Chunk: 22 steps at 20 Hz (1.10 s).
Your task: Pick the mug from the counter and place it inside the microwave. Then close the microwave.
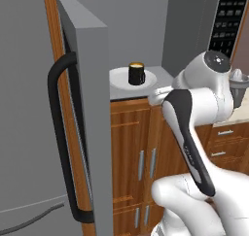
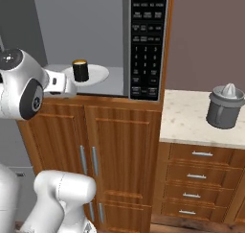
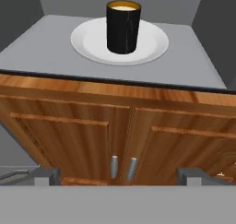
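The jaws stand wide apart, holding nothing; the mug (image 3: 123, 26) sits upright on the white plate (image 3: 152, 45) inside the open microwave (image 2: 148, 45).

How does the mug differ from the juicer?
The mug is black with a cream inside at its rim; the juicer is grey with a pale cone on top. The mug looks smaller than the juicer. The mug stands on the white plate inside the open microwave; the juicer stands on the counter. Both are upright and round, and the gripper holds neither.
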Tool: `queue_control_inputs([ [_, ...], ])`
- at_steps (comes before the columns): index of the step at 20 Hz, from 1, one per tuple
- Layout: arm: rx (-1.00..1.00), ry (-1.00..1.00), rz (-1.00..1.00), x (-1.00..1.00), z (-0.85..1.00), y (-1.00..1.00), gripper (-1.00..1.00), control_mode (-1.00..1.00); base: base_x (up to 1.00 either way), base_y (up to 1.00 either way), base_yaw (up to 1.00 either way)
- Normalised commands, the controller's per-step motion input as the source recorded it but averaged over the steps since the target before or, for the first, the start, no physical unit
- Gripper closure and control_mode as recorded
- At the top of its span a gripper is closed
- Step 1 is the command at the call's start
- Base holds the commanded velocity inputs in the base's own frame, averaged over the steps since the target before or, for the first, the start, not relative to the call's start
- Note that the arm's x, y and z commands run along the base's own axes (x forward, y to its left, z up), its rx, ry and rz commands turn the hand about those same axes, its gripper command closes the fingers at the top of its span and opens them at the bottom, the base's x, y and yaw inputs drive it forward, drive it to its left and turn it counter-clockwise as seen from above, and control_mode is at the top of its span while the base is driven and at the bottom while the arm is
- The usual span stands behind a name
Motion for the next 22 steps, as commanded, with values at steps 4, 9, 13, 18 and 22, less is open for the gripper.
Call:
queue_control_inputs([
  [4,0.02,0.00,-0.09,-0.71,0.00,-0.06,-1.00,-1.00,0.00,0.00,0.00],
  [9,0.05,-0.04,-0.05,-0.81,0.04,-0.20,-1.00,-1.00,0.00,0.00,0.00],
  [13,0.05,-0.05,0.00,-0.71,0.14,-0.20,-1.00,-1.00,0.00,0.00,0.00],
  [18,0.04,-0.08,0.00,-0.59,0.17,-0.15,-1.00,-1.00,0.00,0.00,0.00],
  [22,0.04,-0.12,0.00,-0.61,0.14,-0.17,-1.00,-1.00,0.00,0.00,0.00],
])
